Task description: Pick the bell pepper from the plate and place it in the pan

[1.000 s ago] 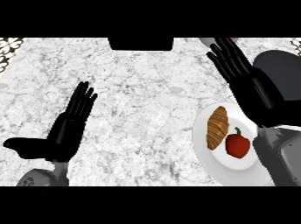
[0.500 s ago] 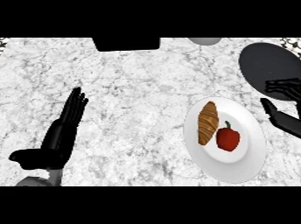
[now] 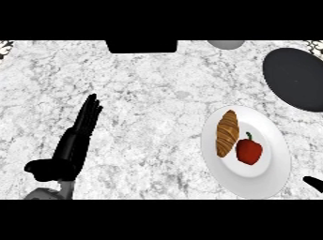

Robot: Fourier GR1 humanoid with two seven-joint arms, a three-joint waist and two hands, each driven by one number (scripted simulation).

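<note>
the red bell pepper with its green stem lies on the white plate, just beside a croissant on its left. the dark round pan sits on the marble counter beyond the plate, near the right edge. the left hand rests at the lower left, fingers straight and together, holding nothing. only a tip of the right hand shows at the lower right corner, so i cannot tell its state.
</note>
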